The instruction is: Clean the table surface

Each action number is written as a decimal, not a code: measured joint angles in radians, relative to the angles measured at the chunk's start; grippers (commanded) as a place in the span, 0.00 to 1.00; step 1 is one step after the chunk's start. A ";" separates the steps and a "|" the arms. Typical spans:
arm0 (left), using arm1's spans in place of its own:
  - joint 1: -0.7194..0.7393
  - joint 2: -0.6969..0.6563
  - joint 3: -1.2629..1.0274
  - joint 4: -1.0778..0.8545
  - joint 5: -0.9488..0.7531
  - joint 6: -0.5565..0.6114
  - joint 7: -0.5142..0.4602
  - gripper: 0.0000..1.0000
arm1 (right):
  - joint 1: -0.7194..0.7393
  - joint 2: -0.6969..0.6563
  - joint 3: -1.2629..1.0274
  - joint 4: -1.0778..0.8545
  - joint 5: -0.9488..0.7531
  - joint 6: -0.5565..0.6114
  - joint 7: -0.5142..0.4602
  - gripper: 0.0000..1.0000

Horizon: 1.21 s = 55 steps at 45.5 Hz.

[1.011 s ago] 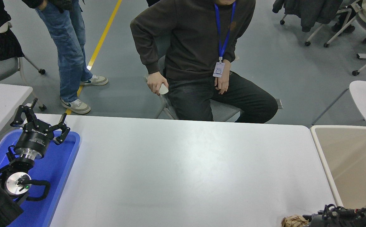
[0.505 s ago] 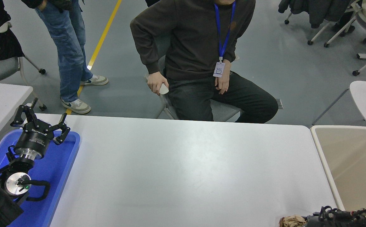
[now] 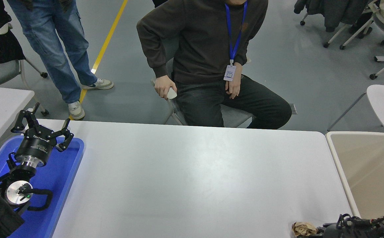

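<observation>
At the tabletop's (image 3: 192, 178) near right corner the right gripper (image 3: 324, 228) reaches a crumpled brown paper wad (image 3: 303, 228), jaws' state hidden, presumably for binning in the beige bin (image 3: 370, 172) beyond them; the left gripper (image 3: 43, 127) idles, jaws spread.

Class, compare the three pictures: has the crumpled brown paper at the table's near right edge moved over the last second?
Yes, slightly. The crumpled brown paper has shifted left, away from the beige bin, along with the right gripper beside it.

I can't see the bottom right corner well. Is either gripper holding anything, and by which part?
The left gripper is open over the blue tray, holding nothing. The right gripper meets the crumpled brown paper; whether it grips it cannot be told.
</observation>
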State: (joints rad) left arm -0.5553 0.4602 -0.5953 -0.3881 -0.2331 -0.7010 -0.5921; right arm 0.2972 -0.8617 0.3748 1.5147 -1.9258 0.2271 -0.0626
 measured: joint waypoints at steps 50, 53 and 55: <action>0.000 0.000 0.000 0.000 0.000 0.000 0.000 1.00 | 0.215 -0.188 0.125 0.229 0.652 0.122 0.142 0.00; 0.000 0.000 0.000 0.000 0.000 0.000 0.000 1.00 | 0.220 -0.179 0.154 0.229 0.701 0.141 0.158 0.00; 0.000 0.000 0.000 0.000 0.000 0.000 0.000 1.00 | 0.224 -0.170 0.177 0.230 0.737 0.155 0.171 0.00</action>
State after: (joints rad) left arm -0.5553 0.4602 -0.5952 -0.3881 -0.2330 -0.7009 -0.5921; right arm 0.5208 -1.0319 0.5514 1.7442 -1.1891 0.3821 0.1080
